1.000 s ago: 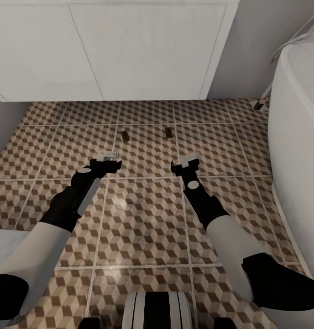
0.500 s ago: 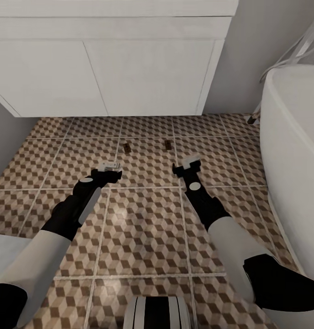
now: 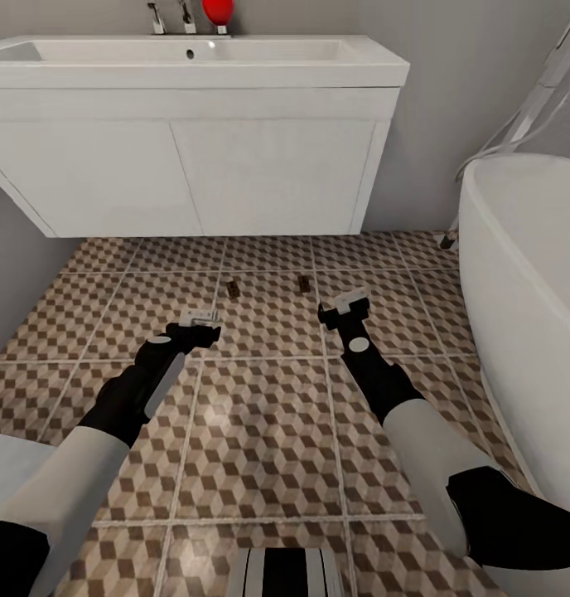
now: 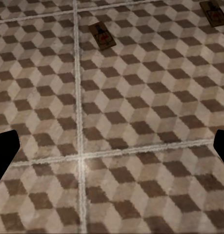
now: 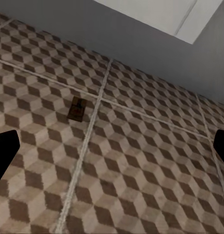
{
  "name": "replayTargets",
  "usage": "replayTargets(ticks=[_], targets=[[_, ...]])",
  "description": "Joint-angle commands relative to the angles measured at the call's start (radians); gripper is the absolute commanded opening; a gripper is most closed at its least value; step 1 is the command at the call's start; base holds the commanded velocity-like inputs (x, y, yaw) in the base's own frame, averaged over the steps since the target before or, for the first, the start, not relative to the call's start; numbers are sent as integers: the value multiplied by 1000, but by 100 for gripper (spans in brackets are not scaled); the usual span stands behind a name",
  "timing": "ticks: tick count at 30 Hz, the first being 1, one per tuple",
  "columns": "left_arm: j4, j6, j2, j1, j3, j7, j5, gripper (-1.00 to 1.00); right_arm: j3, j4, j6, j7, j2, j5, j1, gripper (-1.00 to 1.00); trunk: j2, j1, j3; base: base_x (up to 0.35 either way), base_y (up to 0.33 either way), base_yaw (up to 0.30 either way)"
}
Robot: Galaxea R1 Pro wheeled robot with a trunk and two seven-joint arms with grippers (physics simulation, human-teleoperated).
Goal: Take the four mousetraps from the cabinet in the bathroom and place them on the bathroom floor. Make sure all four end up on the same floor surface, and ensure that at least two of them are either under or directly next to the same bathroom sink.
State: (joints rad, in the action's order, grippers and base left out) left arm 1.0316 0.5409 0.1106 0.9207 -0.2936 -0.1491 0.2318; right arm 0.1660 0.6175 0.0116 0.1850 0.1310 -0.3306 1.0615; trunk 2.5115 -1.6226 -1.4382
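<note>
Right now both my left gripper [image 3: 200, 315] and right gripper [image 3: 351, 298] hang spread and empty above the bathroom floor [image 3: 268, 431]. Two mousetraps, one [image 3: 233, 288] and another [image 3: 304, 284], lie flat on the tiles just in front of the sink [image 3: 194, 62], apart from each other. Those small tan boards with dark metal look light; I judge a careless turn of my base could scatter them across the smooth cube-patterned tiles.
</note>
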Motion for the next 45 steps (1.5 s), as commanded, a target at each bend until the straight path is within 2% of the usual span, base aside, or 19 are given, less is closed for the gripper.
replayTargets(ticks=[1, 6, 12, 22, 29, 36, 39, 45], targets=[[-4, 2, 1, -3, -4, -9, 11, 100, 2, -2, 1, 6, -2, -7, -3, 100, 0, 1, 5, 0, 0, 0], [-33, -32, 0, -21, -4, -8, 11, 100, 3, -3, 2, 4, -9, -6, -14, 100, -1, 3, 32, 0, 0, 0], [-101, -119, 0, -46, -4, -7, 11, 100, 3, -6, 20, 4, -12, -2, -22, 100, -3, 5, 65, 0, 0, 0], [-199, -197, 0, -73, -4, -6, 11, 100, 3, -6, 60, 4, -13, -1, -92, 100, -5, 10, 119, 0, 0, 0], [-338, -325, -3, -79, -6, -2, 11, 100, 3, -7, 91, 2, -13, -1, -143, 100, -7, 13, 155, 0, 0, 0], [-451, -407, -5, -81, -8, 1, 11, 100, 3, -7, 119, 3, -13, -1, -181, 100, -8, 16, 191, 0, 0, 0], [-563, -484, -12, -82, -10, 36, 11, 100, 2, -7, 132, 2, -13, -1, -204, 100, -9, 18, 206, 0, 0, 0], [-666, -565, -17, -82, -10, 53, 11, 100, 1, -7, 136, 2, -13, 0, -223, 100, -10, 20, 237, 0, 0, 0]])
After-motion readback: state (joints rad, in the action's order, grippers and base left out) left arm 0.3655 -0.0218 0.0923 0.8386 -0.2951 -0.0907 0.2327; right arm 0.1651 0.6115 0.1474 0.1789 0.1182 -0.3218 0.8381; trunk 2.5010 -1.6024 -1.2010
